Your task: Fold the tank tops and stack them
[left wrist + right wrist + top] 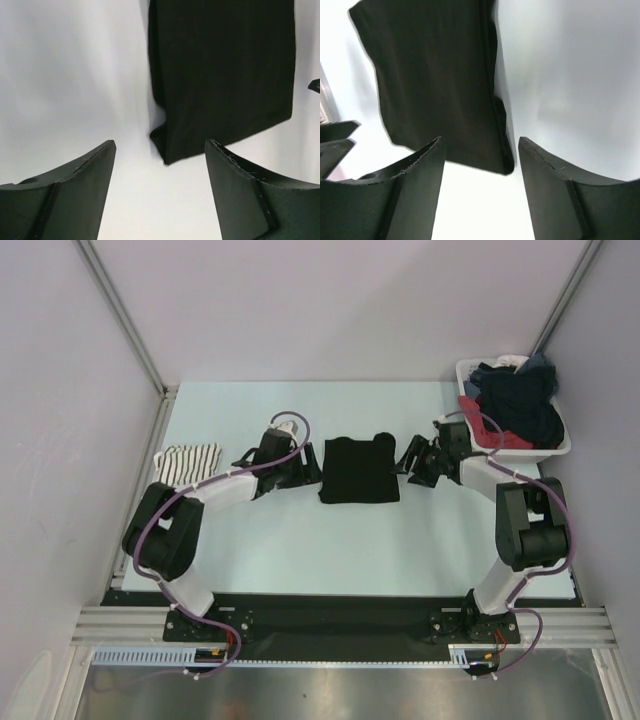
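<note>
The bench (300,550) is the biggest thing here, pale and flat, running from my bases out to the back wall. My two arms reach over it. My left arm (215,490) bends in from the left and my right arm (525,520) bends in from the right, and both come toward the middle.

At the far right corner of the bench sits a white basket (548,451), heaped with dark clothes (515,405), with a bit of red showing at its left side.

The black tank top (358,470) lies folded into a neat, roughly square shape in the middle of the bench, flat on the surface, right between my two wrists. The striped tank top (188,460), white with thin dark lines, lies as a small folded bundle well apart from it, near the left edge of the bench beside my left elbow.

My left jaws stand wide apart just beside the left edge of the black tank top (225,70). The fingers (75,200) have nothing between them but bare bench, and the top's near corner lies just ahead. My right jaws are also spread wide, just beside the right edge of the black tank top (435,75). Those fingers (555,195) are empty too, with the folded edge lying just ahead of the gap.
</note>
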Available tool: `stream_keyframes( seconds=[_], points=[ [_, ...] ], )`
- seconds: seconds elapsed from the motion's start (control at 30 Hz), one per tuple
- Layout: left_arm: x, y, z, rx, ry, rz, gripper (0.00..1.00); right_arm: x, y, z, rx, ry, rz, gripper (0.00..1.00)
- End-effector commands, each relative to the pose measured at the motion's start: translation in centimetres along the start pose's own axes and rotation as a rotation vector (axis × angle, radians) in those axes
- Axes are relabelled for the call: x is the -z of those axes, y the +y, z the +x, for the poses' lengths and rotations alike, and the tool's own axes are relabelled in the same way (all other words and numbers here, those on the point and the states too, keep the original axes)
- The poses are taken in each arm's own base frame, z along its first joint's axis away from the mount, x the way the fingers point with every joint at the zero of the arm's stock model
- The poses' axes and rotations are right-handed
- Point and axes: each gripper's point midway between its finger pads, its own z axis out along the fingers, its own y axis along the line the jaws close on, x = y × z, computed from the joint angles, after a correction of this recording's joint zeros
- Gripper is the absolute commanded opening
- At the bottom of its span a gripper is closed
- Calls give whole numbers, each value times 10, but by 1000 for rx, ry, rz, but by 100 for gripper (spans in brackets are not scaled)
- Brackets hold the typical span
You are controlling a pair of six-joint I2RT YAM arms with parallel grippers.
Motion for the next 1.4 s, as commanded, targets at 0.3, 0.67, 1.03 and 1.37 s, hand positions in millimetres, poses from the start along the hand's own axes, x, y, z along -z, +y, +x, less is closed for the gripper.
stream_keyframes(
  seconds=[0.3, 0.67, 1.03, 1.37],
  points=[
    [-36, -12, -41, -66, -18, -82, 76, -37, -7, -45, 158, -16, 276, 60],
    [65, 89, -96, -150, -147, -653, 77, -25, 5, -35, 159, -65, 213, 56],
    [139, 195, -110, -15, -194, -964, 79, -36, 12, -20, 157, -23, 165, 55],
    [121, 235, -90, -56, -87, -1056, 68, -35, 5, -21, 163, -29, 195, 55]
  ],
)
